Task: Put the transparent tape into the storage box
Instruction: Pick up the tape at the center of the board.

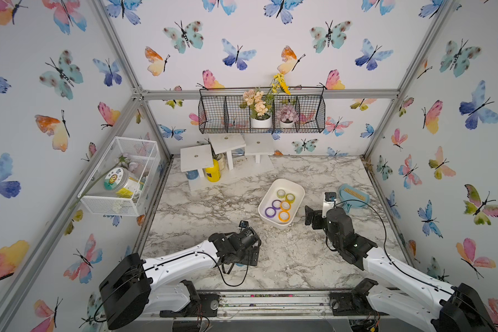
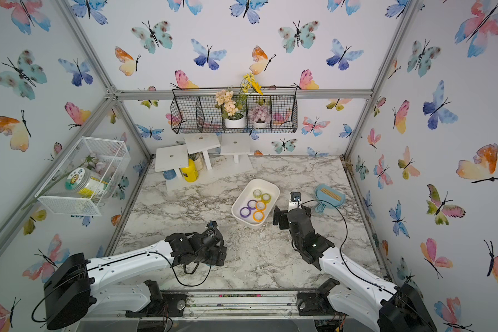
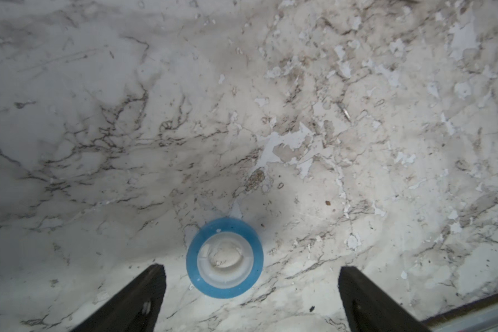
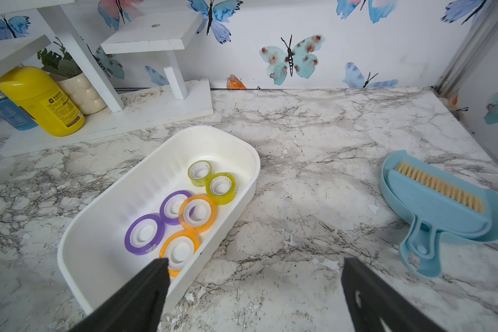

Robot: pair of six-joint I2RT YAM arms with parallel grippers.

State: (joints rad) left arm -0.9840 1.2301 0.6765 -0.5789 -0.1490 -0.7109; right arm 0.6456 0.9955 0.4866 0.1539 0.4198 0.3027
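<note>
A marble table (image 1: 213, 207) fills the lower middle of both top views. On it, right of centre, lies the white storage box (image 1: 268, 201), set at a slant. To the right of the box, well apart from it, lies a blue dustpan (image 1: 352, 198) with a brush in it.

The right claw (image 1: 312, 217) hangs just right of the box. In its wrist view its two black fingers (image 4: 144, 290) stand wide apart with nothing between them (one of them covers part of the box's near wall).

The left claw (image 1: 250, 255) points down at the table in the lower centre of the frame. It is open too.

Inside the box lie six rolls: two purple rolls (image 4: 144, 234), two orange rolls (image 4: 197, 212) and two yellow-green rolls (image 4: 221, 188).

A blue tape roll (image 3: 193, 258) lies flat on the table outside the box, low in the left wrist view, between the left claw's open fingers (image 3: 144, 296) and touching neither.
</note>
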